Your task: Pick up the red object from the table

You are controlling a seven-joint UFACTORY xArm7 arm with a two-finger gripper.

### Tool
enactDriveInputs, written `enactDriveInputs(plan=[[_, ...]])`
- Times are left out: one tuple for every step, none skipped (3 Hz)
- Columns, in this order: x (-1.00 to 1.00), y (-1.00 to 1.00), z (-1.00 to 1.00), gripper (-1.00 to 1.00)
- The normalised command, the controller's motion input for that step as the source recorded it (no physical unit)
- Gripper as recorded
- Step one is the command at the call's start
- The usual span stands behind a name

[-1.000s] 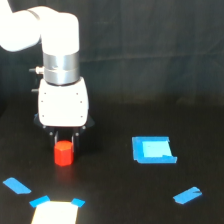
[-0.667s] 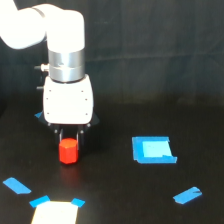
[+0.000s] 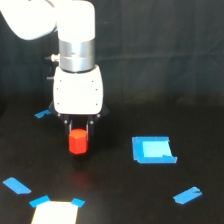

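In the exterior view, your claw (image 3: pixel 78 131) sits closed around the red object (image 3: pixel 78 141), its dark fingers hugging the upper part of the block. The block appears just clear of the black surface (image 3: pixel 125 195), though the gap is hard to judge. You look to be at the lift itself; next you need a steady vertical rise with the grip kept firm. No brand, label or readable writing shows anywhere.

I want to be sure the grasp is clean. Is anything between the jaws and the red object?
Nothing visible is. The red object sits directly under the gripper, between its dark jaws. The blue tape pieces lie apart on the table.
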Motion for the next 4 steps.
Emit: enactDriveInputs(plan=[[0.71, 0.11, 1.0, -0.96], [0.15, 0.35, 1.0, -1.0], [0.16, -0.03, 0.91, -1.0], [-0.08, -0.07, 1.0, -1.0]])
